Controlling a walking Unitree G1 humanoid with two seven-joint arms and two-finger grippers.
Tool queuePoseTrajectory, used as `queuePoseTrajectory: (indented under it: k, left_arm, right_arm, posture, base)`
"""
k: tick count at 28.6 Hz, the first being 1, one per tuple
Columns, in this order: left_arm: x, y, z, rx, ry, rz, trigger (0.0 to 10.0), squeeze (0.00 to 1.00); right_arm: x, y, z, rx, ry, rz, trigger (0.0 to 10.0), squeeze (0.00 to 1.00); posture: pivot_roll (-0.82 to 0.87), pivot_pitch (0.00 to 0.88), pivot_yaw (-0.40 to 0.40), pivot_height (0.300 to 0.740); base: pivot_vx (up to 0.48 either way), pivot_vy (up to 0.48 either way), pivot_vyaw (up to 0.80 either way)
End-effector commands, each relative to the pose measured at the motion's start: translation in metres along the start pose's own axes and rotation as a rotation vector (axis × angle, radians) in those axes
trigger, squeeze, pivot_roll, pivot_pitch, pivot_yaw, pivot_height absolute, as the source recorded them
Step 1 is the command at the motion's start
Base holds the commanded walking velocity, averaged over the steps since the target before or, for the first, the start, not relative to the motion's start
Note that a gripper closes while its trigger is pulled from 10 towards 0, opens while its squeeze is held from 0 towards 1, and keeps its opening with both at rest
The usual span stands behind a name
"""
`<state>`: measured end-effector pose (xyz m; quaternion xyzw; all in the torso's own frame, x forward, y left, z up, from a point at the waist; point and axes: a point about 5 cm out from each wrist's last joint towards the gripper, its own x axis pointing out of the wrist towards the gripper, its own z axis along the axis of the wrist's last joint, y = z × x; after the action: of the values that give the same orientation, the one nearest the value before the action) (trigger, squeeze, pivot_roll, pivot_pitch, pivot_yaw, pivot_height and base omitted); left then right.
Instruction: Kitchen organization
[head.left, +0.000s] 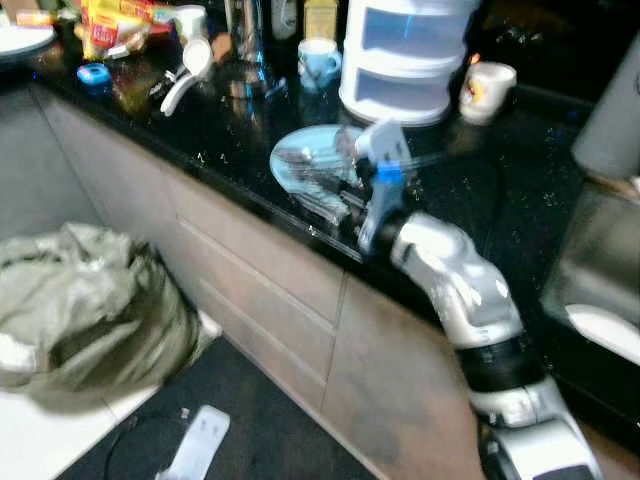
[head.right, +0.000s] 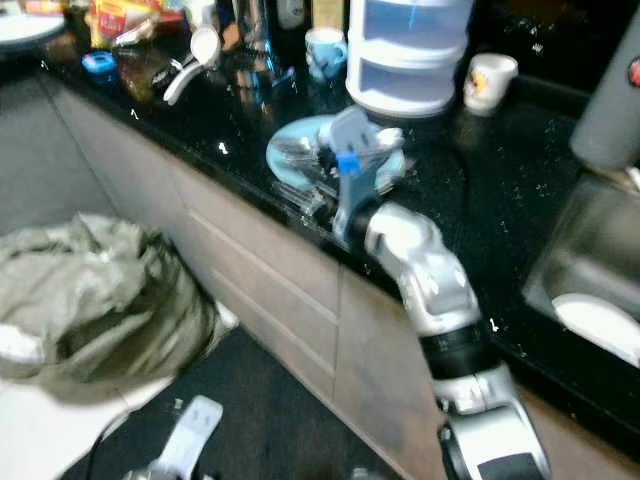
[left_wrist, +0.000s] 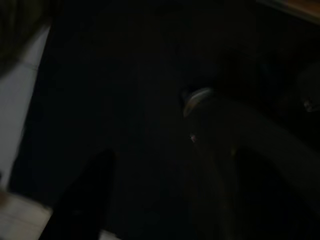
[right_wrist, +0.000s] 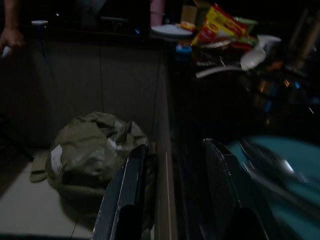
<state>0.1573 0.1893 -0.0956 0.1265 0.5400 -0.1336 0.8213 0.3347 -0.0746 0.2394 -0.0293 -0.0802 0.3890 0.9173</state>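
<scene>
A light blue plate (head.left: 300, 152) with metal cutlery (head.left: 318, 180) lying on it sits near the front edge of the black counter (head.left: 500, 190). My right gripper (head.left: 335, 205) reaches over that edge, right beside the plate. In the right wrist view its two black fingers (right_wrist: 131, 175) stand apart with the counter's edge between them and nothing held, and the plate (right_wrist: 295, 165) lies just beside one finger. The left wrist view is very dark, with pale floor tiles, a dark mat and a dim rounded shape (left_wrist: 197, 97) to make out.
A white drawer stack (head.left: 405, 60), two mugs (head.left: 318, 62) (head.left: 485, 88), a white ladle (head.left: 190, 65) and snack packets (head.left: 115, 25) crowd the counter's back. A sink (head.left: 600, 270) holds a white plate (head.left: 605, 330). A grey-green bag (head.left: 85, 310) lies on the floor. A person's hand (right_wrist: 11, 37) is far off.
</scene>
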Motion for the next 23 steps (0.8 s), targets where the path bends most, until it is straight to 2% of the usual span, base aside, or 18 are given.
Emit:
queuePoseTrajectory:
  k: [1, 11, 14, 18, 20, 23]
  left_arm:
    - [-0.001, 0.002, -0.006, 0.015, 0.023, 0.002, 10.0, 0.0]
    - [-0.001, 0.002, -0.006, 0.019, 0.023, 0.001, 10.0, 0.0]
    - [-0.001, 0.002, -0.006, 0.016, 0.025, 0.012, 10.0, 0.0]
    - [-0.001, 0.001, -0.006, 0.012, 0.022, 0.011, 10.0, 0.0]
    - [-0.001, 0.001, -0.006, 0.012, 0.022, 0.011, 10.0, 0.0]
    - [-0.001, 0.001, -0.006, 0.009, 0.022, 0.01, 10.0, 0.0]
  right_arm:
    - [0.004, 0.001, -0.004, 0.002, 0.026, -0.018, 10.0, 0.0]
    - [0.005, -0.011, 0.002, -0.047, 0.062, -0.098, 10.0, 0.0]
    - [0.006, -0.017, 0.002, -0.069, 0.122, -0.159, 10.0, 0.0]
    - [0.005, -0.025, 0.005, -0.055, 0.171, -0.22, 10.0, 0.0]
    - [0.005, -0.025, 0.005, -0.055, 0.171, -0.22, 10.0, 0.0]
    - [-0.002, -0.033, 0.009, -0.002, 0.218, -0.246, 10.0, 0.0]
  posture:
    - [0.0, 0.0, -0.029, 0.74]
    - [0.0, 0.0, -0.034, 0.74]
    - [0.0, 0.0, -0.035, 0.74]
    - [0.0, 0.0, -0.038, 0.74]
    - [0.0, 0.0, -0.038, 0.74]
    - [-0.01, 0.0, -0.04, 0.74]
  base:
    - [0.311, 0.0, 0.0]
    - [0.305, 0.0, 0.0]
    - [0.0, 0.0, 0.0]
    - [0.0, 0.0, 0.0]
    - [0.0, 0.0, 0.0]
    - [0.0, 0.0, 0.0]
